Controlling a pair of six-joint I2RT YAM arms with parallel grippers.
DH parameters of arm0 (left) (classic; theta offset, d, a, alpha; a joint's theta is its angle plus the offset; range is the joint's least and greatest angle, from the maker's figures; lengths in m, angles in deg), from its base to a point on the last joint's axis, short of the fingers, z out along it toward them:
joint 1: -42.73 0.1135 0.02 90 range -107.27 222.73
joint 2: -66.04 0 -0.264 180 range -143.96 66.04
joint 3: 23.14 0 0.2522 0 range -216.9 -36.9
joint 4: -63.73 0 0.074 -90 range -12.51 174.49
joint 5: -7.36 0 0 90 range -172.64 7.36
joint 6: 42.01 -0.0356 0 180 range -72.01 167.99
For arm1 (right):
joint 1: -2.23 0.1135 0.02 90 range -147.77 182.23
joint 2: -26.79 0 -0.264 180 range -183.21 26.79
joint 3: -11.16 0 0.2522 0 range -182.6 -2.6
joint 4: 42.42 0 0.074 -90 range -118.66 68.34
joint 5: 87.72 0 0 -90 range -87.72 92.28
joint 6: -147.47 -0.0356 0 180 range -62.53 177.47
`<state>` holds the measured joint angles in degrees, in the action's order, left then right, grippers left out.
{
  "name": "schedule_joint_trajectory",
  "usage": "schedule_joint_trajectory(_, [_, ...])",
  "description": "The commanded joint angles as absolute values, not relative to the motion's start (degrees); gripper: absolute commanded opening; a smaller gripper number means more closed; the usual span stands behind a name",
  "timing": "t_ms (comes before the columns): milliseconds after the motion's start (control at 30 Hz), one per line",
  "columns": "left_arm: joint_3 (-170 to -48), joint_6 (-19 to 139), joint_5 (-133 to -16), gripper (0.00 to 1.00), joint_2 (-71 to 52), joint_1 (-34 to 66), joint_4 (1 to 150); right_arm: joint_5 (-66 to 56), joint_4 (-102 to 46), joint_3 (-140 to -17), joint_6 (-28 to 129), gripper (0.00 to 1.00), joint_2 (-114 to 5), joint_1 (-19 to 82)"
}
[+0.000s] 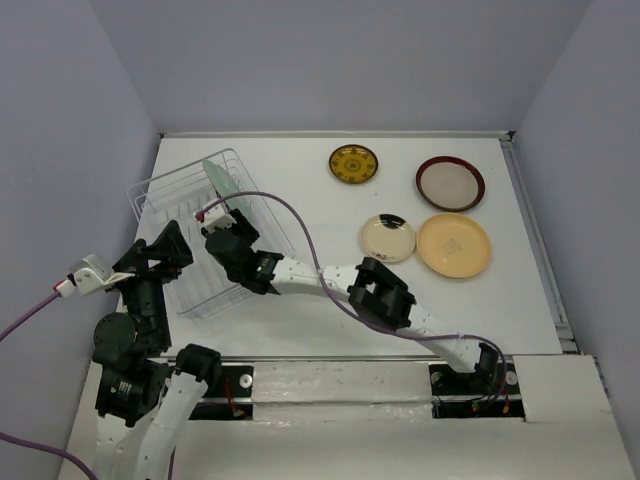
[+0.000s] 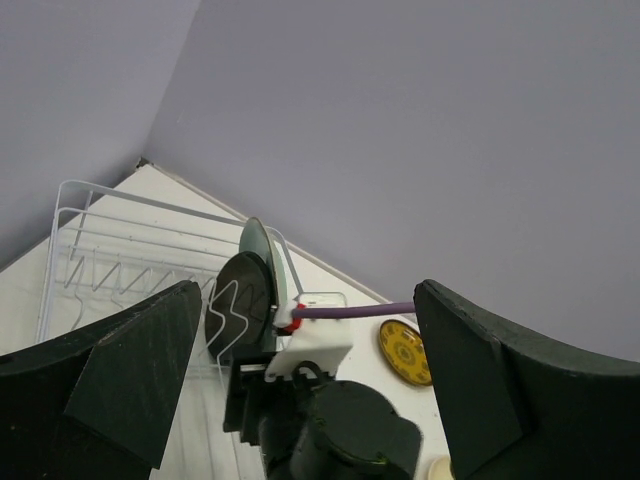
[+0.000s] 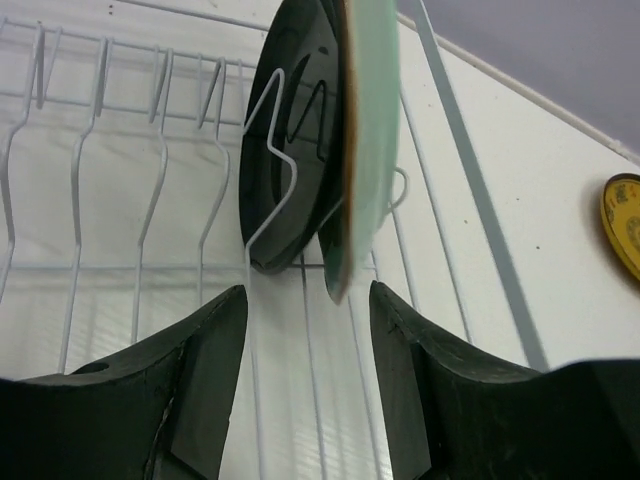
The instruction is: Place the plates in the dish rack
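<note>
The white wire dish rack (image 1: 160, 195) stands at the table's left. The mint-green plate (image 3: 368, 150) stands on edge in it, with the small black plate (image 3: 285, 150) upright right beside it; both also show in the left wrist view, mint-green (image 2: 257, 245) and black (image 2: 240, 300). My right gripper (image 3: 305, 300) is open and empty, hovering over the rack floor just short of the two plates. My left gripper (image 2: 305, 300) is open and empty by the rack's near-left side. The yellow patterned (image 1: 353, 164), red-rimmed beige (image 1: 450, 183), cream dark-rimmed (image 1: 387, 237) and orange-yellow (image 1: 454, 245) plates lie flat on the table.
The right arm (image 1: 380, 295) stretches across the table's front toward the rack, trailing a purple cable (image 1: 290, 215). Grey walls close in the table at the back and sides. The rack's slots left of the black plate (image 3: 120, 150) hold nothing.
</note>
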<state>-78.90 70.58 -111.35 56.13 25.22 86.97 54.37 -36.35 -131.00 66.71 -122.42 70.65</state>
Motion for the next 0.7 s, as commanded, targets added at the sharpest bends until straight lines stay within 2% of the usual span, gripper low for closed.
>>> schedule_joint_trajectory(0, [-79.4,70.4,-111.6,0.99,55.5,25.4,84.8,47.7,-36.1,-121.5,55.7,0.59,-103.6,70.6])
schedule_joint_trajectory(233, [-79.0,70.5,-110.8,0.99,54.9,25.5,84.4,40.7,-29.6,-105.7,49.5,0.7,-86.7,70.6])
schedule_joint_trajectory(400, [-78.8,70.5,-109.7,0.99,54.0,25.6,84.2,35.6,-24.5,-96.9,45.3,0.7,-80.4,69.4])
schedule_joint_trajectory(500, [-78.7,70.9,-108.4,0.99,53.3,25.9,83.9,31.5,-21.6,-97.4,44.2,0.76,-81.1,67.6])
schedule_joint_trajectory(667, [-78.6,70.8,-107.7,0.99,52.3,27.1,83.7,24.0,-18.9,-108.0,46.9,0.84,-88.4,65.5])
